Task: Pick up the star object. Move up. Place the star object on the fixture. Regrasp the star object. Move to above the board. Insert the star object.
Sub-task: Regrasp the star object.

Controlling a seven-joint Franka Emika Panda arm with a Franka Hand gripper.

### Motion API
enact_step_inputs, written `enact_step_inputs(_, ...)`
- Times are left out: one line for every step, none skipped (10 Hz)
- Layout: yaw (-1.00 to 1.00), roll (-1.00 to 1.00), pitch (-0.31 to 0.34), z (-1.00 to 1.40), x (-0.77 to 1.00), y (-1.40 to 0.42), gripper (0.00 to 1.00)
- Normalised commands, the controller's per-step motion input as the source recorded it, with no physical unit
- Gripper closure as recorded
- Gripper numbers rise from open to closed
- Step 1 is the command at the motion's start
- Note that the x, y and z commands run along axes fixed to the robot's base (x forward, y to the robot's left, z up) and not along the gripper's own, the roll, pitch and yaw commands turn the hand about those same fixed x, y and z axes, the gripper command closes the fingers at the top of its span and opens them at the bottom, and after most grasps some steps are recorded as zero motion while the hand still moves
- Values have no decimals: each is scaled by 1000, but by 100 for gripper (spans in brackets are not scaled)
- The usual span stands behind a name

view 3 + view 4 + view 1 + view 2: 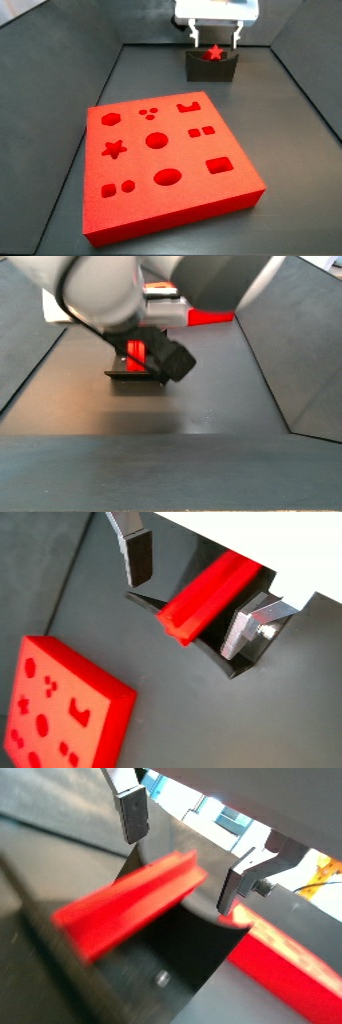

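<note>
- Claw [215, 44]: positioned over the fixture at the far end of the surface, seen from the front in a side view; in both wrist views its silver fingers [138, 557] stand spread on either side of the star object, apart from it — released, nothing clamped.
- Star object [207, 597]: bright red bar, lying in the notch on top of the fixture; its star-shaped end face [214, 52] shows in a side view, between the two fingers. In a side view [135, 358] only a red sliver shows beside the arm.
- Fixture [211, 67]: small dark block, standing on the dark surface [287, 120] just behind the board's far edge but apart from it.
- Board [163, 160]: large red slab with star, hexagon, circle, square and oval cutouts, lying mid-surface, nearer the camera than the fixture; a corner shows in a wrist view [60, 707].
- Arm [107, 291]: grey body fills the upper part of a side view, hiding most of the claw there.
</note>
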Motion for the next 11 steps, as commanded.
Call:
enact_step_inputs(12, -7, 5, 1000, -43, 7, 0)
enact_step_inputs(14, 5, 7, 861, -44, 9, 0)
enact_step_inputs(15, 10, 14, 672, -40, 9, 0)
enact_step_inputs(14, 13, 19, 546, -35, 9, 0)
enact_step_inputs(12, 17, 35, 222, -31, 11, 0)
enact_step_inputs(31, 1000, 57, 942, -145, -875, 0)
enact_step_inputs(30, 1000, 54, 778, -115, -821, 0)
enact_step_inputs(29, 1000, 48, 688, -120, -739, 0)
enact_step_inputs(28, 1000, 38, 435, -114, -531, 0)
enact_step_inputs(28, 1000, 36, 143, -70, -303, 0)
enact_step_inputs(27, 1000, 37, 36, -25, -127, 0)
